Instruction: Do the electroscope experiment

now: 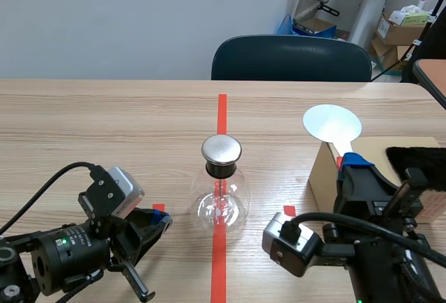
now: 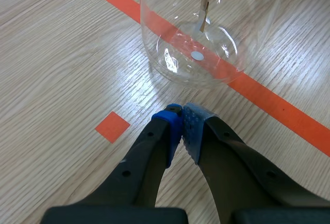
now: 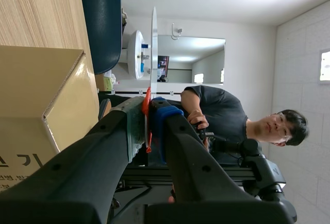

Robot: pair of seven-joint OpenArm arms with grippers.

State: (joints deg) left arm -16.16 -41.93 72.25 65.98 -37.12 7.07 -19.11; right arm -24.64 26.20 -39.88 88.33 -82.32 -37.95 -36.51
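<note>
The electroscope, a clear glass flask (image 1: pixel 221 202) with a round metal cap (image 1: pixel 221 149), stands on the red tape line at the table's middle. My left gripper (image 1: pixel 164 221) lies low on the table to the left of the flask, shut on nothing. In the left wrist view the blue pads meet (image 2: pixel 181 118) just short of the flask's base (image 2: pixel 206 28). My right gripper (image 1: pixel 348 160) is shut on the red handle (image 3: pixel 146 105) of a round white disc paddle (image 1: pixel 332 122), held over the cardboard box. The disc (image 3: pixel 153 49) shows edge-on past the gripper (image 3: pixel 148 112).
A cardboard box (image 1: pixel 324 177) stands at the right with a black furry cloth (image 1: pixel 417 158) on top. A dark chair (image 1: pixel 291 59) sits behind the far edge. A person (image 3: pixel 227 121) appears in the right wrist view beyond the box (image 3: pixel 36 105).
</note>
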